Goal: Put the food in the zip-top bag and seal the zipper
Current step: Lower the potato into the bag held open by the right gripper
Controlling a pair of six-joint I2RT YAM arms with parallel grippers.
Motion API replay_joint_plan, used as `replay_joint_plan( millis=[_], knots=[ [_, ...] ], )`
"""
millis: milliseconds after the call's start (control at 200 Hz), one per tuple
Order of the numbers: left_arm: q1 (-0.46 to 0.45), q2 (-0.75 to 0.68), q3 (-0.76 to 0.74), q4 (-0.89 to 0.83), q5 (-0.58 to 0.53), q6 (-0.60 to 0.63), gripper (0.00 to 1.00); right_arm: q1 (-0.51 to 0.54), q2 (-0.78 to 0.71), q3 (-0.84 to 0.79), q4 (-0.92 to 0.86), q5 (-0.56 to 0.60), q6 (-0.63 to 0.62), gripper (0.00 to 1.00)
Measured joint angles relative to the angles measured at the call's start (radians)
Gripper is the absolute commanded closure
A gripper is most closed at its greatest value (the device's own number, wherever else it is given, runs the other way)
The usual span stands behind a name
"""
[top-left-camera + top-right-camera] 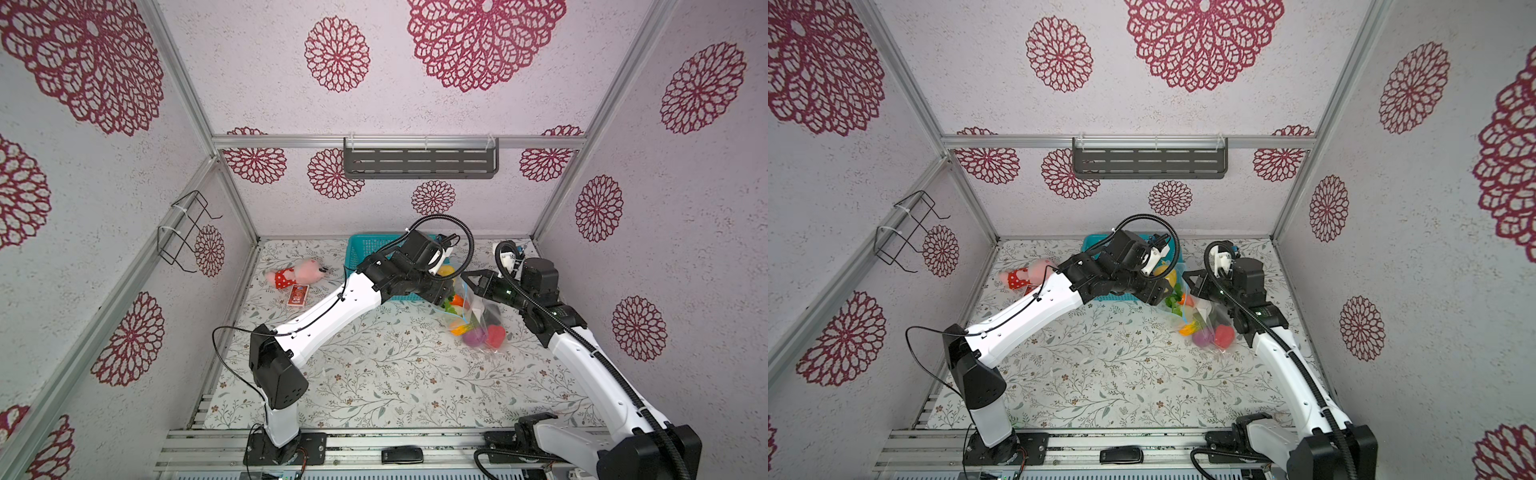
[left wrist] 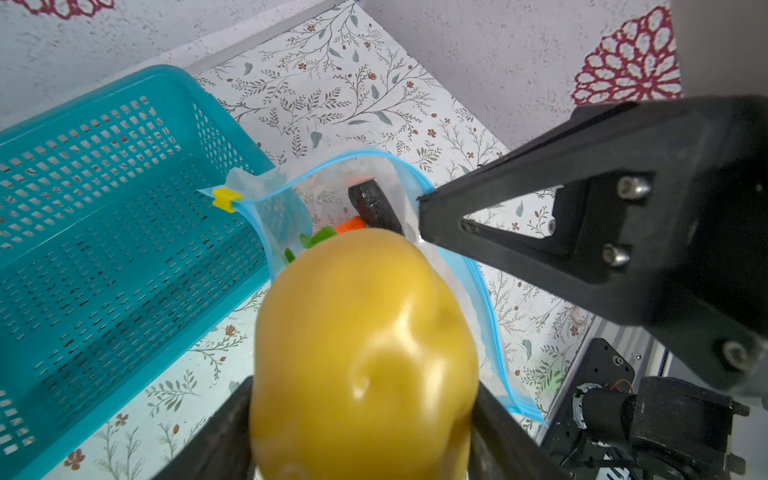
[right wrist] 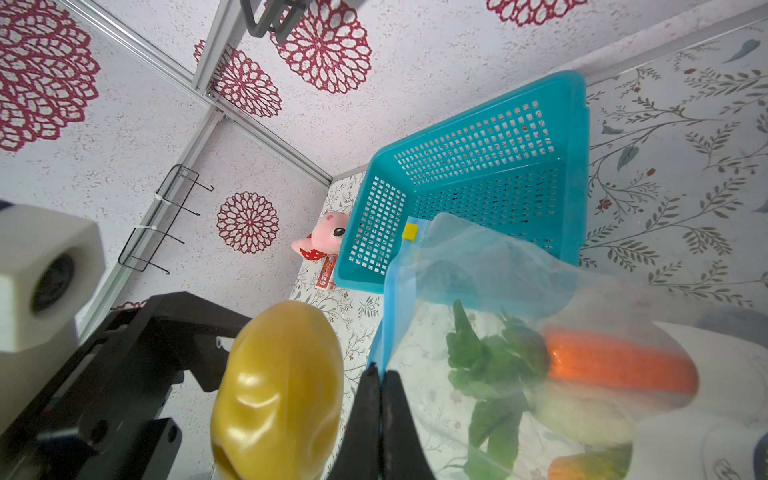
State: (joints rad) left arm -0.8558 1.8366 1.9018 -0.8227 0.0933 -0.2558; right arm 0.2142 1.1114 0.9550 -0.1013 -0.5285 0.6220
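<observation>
Holding one potato point(image 2: 361, 353), one open bag point(image 3: 478, 266)

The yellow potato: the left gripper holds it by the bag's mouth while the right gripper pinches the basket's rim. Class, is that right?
The right gripper pinches the bag by its blue edge, not the basket, as the right wrist view shows. The rest stands.

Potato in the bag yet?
No: the yellow potato sits clamped in the left gripper, outside the zip-top bag's open mouth.
</observation>
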Motion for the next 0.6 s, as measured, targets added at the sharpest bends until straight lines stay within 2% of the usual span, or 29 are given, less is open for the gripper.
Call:
replay_joint_plan(
  millis=[600],
  knots=[
    [0.0, 0.01, -0.02, 0.025, 0.024, 0.0, 0.49, 0.0, -0.001, 0.0, 0.0, 0.0, 0.0, 0.99]
  ],
)
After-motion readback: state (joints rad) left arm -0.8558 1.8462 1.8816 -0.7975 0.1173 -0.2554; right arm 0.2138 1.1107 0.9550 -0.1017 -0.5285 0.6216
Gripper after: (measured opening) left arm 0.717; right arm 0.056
